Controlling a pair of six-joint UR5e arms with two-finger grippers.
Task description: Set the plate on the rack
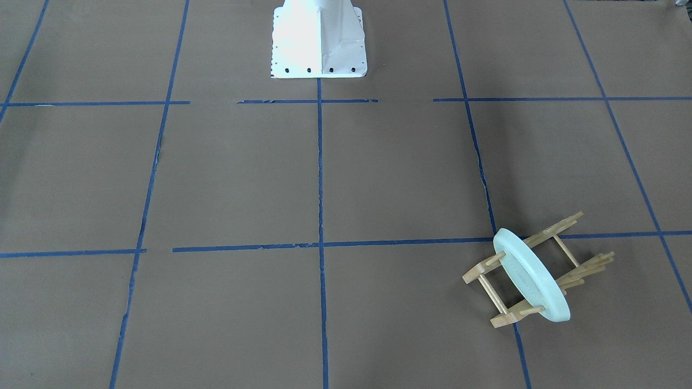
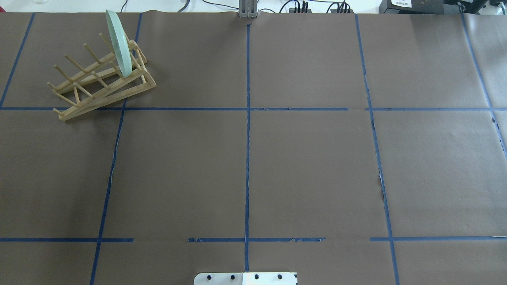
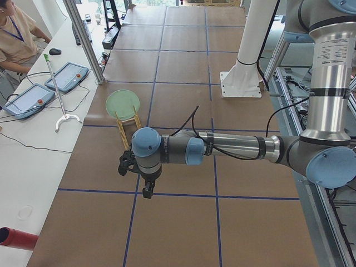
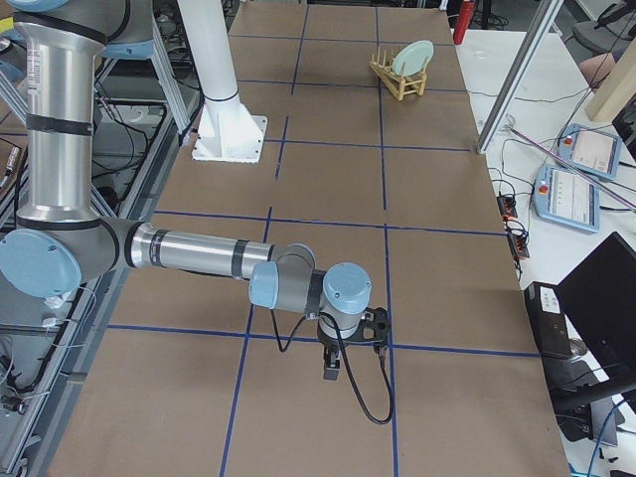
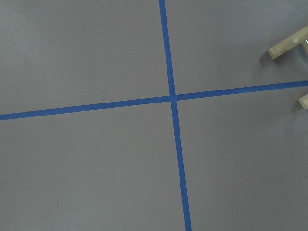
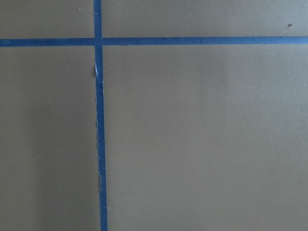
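The pale mint-green plate (image 1: 532, 283) stands on edge between the pegs of the light wooden rack (image 1: 478, 273), at the table's far left in the overhead view, where the plate (image 2: 119, 43) leans in the rack (image 2: 107, 95). Both show in the left side view, plate (image 3: 122, 103) and rack (image 3: 129, 127), and far off in the right side view (image 4: 410, 58). My left gripper (image 3: 146, 192) hangs over bare table, apart from the rack. My right gripper (image 4: 333, 370) hangs over bare table far from it. I cannot tell whether either is open or shut. Two rack rail ends (image 5: 288, 45) show in the left wrist view.
The white robot pedestal (image 1: 319, 43) stands at the table's near middle edge. Blue tape lines (image 2: 247, 138) grid the brown table. Beside the table's far side are control pendants (image 3: 67, 75), cables, a red cylinder (image 3: 16, 239) and a seated operator (image 3: 14, 39).
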